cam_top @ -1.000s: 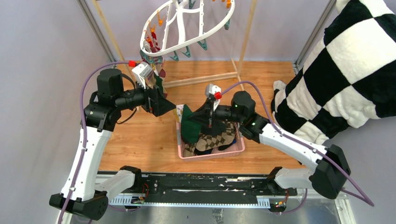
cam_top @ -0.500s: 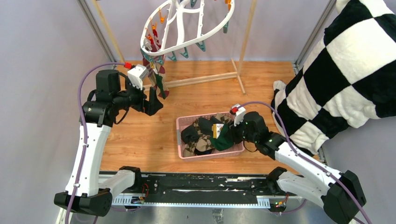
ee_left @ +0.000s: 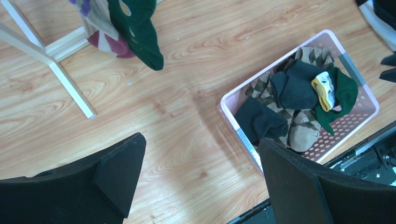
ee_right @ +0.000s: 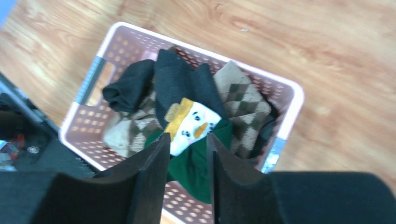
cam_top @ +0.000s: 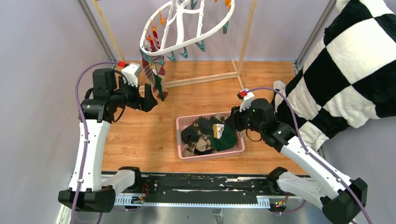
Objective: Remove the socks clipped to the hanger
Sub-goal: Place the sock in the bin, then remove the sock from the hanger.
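Pale wood tabletop (cam_top: pixel 140 140) fills the floor of the cell, with grey walls around it and the two arm bases at the near edge.

Nearest on the wood sits a pink slotted basket (cam_top: pixel 179 137) holding a loose heap of socks. A dark green sock with a snowman face (ee_right: pixel 194 123) on its cuff lies on top at the right side, over a tan-and-brown argyle sock (ee_right: pixel 240 95) and dark grey socks (ee_right: pixel 180 79).

The right gripper (ee_right: pixel 187 137) hangs just above the right end of the basket, over the snowman sock. Its fingers stand a narrow gap apart, and from the wrist view nothing appears caught between them; the sock shows through the gap, lying in the basket.

Farther back on the left, the left gripper (ee_left: pixel 201 140) is raised, its fingers spread wide and empty. It is just beside the socks that hang from the hanger but not touching them.

Those hanging socks are a dark green sock (ee_left: pixel 140 28) and a maroon-and-cream sock (ee_left: pixel 105 37), dangling together from clips at the hanger's low left end.

The white oval hanger (cam_top: pixel 187 45) tilts up toward the right, with teal clips (cam_top: pixel 201 45) and orange clips (cam_top: pixel 160 19) along its ring. It hangs inside a wooden rack frame (cam_top: pixel 201 79) whose foot rests on the far side of the table.

At the far right a black-and-white checkered cloth (cam_top: pixel 355 70) drapes over the table's edge.
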`<state>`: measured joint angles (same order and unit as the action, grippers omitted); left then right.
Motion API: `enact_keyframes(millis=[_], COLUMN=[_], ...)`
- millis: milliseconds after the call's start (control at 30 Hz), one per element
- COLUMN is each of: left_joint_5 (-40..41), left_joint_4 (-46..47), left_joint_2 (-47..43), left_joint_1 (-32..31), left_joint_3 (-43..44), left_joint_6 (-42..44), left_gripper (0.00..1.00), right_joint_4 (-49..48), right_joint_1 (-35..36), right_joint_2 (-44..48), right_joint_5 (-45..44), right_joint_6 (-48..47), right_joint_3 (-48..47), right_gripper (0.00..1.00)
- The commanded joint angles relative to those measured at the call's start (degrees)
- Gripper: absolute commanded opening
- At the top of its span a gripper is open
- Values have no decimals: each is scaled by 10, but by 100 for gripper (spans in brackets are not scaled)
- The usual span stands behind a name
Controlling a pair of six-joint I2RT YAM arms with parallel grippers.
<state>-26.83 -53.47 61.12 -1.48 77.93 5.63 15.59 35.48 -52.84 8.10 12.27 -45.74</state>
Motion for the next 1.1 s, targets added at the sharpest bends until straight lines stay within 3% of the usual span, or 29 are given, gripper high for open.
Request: enact_keyframes(millis=[0, 100, 233, 333, 433, 500, 600, 733, 867, 1067], left_joint_5=[-25, -45, -84, -110, -148, -163, -152, -129, -106, -108], left_joint_4=[-8, -8, -8, -3, 46, 83, 100, 84, 56, 42], left_joint_2=[8, 14, 25, 32, 27, 22, 22, 20, 23, 34], left_joint_1=[34, 66, 117, 134, 134, 134, 134, 136, 140, 155], left_joint_3=[-1, 2, 3, -2, -33, -49, -48, -32, -20, -14], left_joint_6=[-3, -5, -2, 11, -15, -41, -53, -49, -24, -17], left_gripper=[100, 100, 100, 100, 100, 100, 100, 100, 100, 100], right_joint_4=[9, -49, -110, -117, -118, -120, -143, -206, -268, -375], right_joint_1=[-16, -21, -22, -21, -5, 33, 69, 97, 112, 129], right_joint_2=[-1, -13, -56, -93, -101, -90, -96, -172, -293, -493], right_joint_5=[80, 107, 94, 56, -2, -54, -102, -104, -58, 45], right_joint_6=[88, 138, 148, 120, 93, 47, 1, -37, -65, -91], right_joint_3=[39, 93, 131, 122, 94, 57, -20, -107, -207, -358], right_gripper=[30, 16, 7, 3, 5, 12, 39, 61, 71, 74])
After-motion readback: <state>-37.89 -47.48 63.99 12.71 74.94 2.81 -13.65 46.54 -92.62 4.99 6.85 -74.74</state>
